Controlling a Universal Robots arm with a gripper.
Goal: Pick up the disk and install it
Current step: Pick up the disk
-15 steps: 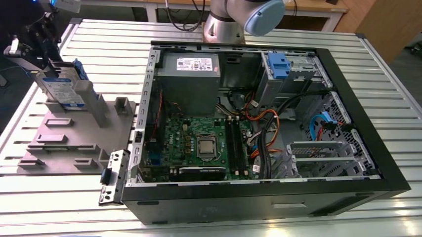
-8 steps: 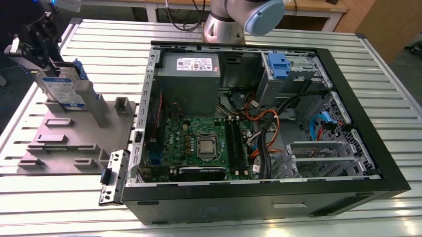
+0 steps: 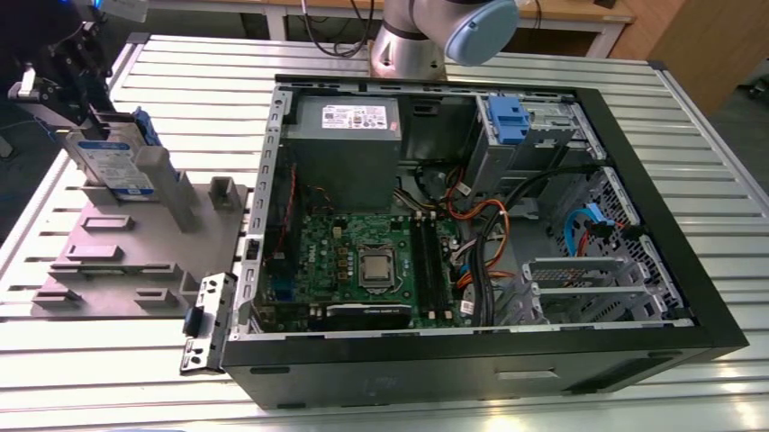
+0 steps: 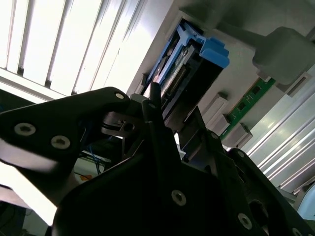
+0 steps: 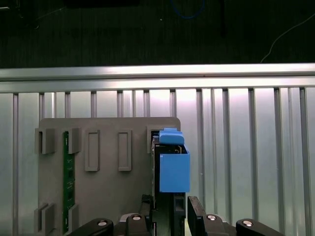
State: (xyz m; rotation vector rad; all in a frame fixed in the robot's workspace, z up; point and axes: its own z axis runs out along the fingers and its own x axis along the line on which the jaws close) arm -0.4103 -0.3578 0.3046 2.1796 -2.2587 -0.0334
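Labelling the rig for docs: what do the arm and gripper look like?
The arm is a silver metal tube with a pale blue-grey round joint cap. The gripper is matte black, built of flat linkage plates with small silver screw heads.

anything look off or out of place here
Nothing stands out. The disk stands on edge in its grey holder beside the open case, and nothing looks spilled or broken.

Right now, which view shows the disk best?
The exterior view: the disk stands in the grey fixture, labelled face and blue rail visible. The first wrist view shows it edge-on; the second wrist view, one blue-capped end, close up.
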